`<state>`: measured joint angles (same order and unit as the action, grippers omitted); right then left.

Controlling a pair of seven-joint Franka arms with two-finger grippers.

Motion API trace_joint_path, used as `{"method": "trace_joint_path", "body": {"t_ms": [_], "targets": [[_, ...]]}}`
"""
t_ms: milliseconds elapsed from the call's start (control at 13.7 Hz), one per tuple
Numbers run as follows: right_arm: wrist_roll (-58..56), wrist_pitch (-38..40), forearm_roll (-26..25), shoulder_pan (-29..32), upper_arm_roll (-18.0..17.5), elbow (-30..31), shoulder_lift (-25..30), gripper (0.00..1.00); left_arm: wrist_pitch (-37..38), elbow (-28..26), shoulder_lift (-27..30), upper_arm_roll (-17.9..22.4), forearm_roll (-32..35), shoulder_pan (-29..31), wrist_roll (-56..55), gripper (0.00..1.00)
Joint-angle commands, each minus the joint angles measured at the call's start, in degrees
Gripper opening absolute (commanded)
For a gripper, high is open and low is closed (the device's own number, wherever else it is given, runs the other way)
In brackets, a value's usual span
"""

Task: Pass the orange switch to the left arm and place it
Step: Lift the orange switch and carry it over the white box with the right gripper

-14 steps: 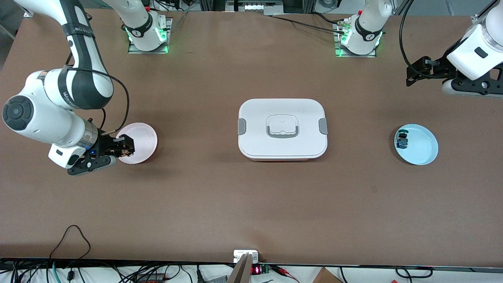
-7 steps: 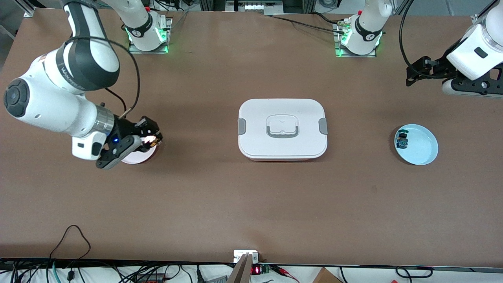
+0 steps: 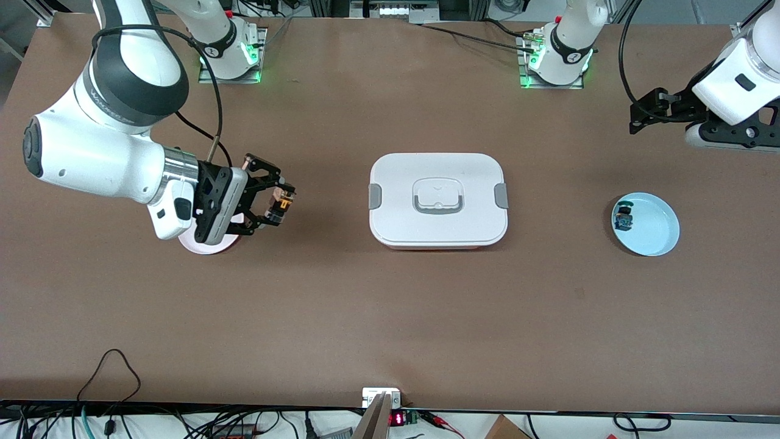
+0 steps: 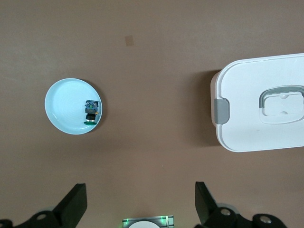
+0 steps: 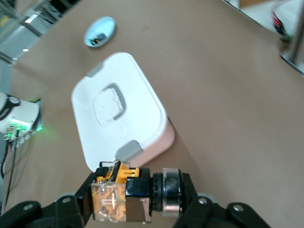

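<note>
Standing by the bench right now, a flat brown matte top. The right end effector is up in the air over bare bench between the pink plate and the box, and its fingers are clamped tight on the orange switch. From the right wrist view that switch is a chunky little thing: a clear tan/orange blocky body with orange tabs, a black square middle, and a round black-and-silver button end, lying sideways between the black fingers.

The pink plate is round and shallow with a glossy look, mostly tucked under the right arm's wrist, at the right arm's end of the bench.

The box sits in the middle, a white rounded-rectangle plastic tub with smooth lid, grey clips on the two short sides and a grey recessed handle (there's a pinkish base edge peeking out under the lid).

Toward the left arm's end there's a round light blue plate, and a small blue-and-green switch sits in it close to the rim on the box's side.

The left end effector hangs high over the bench near that end, the arm waiting, with its black fingers spread wide apart and nothing between them.
</note>
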<state>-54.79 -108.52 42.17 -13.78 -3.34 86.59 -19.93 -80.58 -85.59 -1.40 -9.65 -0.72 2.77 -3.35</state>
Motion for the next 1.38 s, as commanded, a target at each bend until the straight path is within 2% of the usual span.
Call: {"method": "trace_joint_path", "body": {"t_ms": [0, 291, 510, 656, 801, 874, 1020, 1166, 1311], "targets": [[-10.99, -2.90, 9.30, -2.39, 0.00, -0.98, -0.64, 0.00, -0.27, 1.30, -2.72, 0.59, -0.16, 0.48, 0.28, 1.00], [-22.08, -6.52, 22.48, -5.99, 0.09, -0.98, -2.31, 0.00, -3.44, 1.30, -3.08, 1.21, -0.16, 2.41, 0.36, 1.00], [-34.29, -12.14, 33.65, -8.80, 0.09, -1.07, -4.06, 0.00, -1.70, 1.12, -4.48, 1.04, 0.37, 2.15, 0.63, 1.00], [-39.58, -12.16, 41.38, -10.30, 0.09, -1.07, -5.29, 0.00, 0.68, 1.30, -4.31, 1.12, -1.99, 2.50, 2.55, 1.00], [-42.40, -12.15, 45.61, -11.70, 0.09, -1.07, -6.17, 0.00, 3.23, 3.22, -4.31, 1.21, -6.55, 3.38, 4.40, 1.00], [-42.67, -12.33, 47.38, -12.49, 0.17, -1.16, -6.26, 0.00, 4.46, 4.10, -4.66, 1.21, -10.84, 4.25, 4.49, 1.00], [-42.59, -12.51, 49.75, -13.90, 0.44, -2.81, -7.40, 0.00, 8.14, 3.50, -5.19, 1.21, -24.87, 8.10, 4.49, 1.00], [-42.59, -12.59, 51.25, -15.83, 0.53, -4.75, -8.98, 0.00, 11.31, 3.15, -8.26, 1.12, -36.57, 9.44, 4.76, 1.00], [-42.59, -13.55, 52.49, -18.38, 2.36, -6.77, -10.13, 0.00, 10.71, -0.70, -10.02, 1.12, -49.66, 9.45, 4.15, 1.00]]}}
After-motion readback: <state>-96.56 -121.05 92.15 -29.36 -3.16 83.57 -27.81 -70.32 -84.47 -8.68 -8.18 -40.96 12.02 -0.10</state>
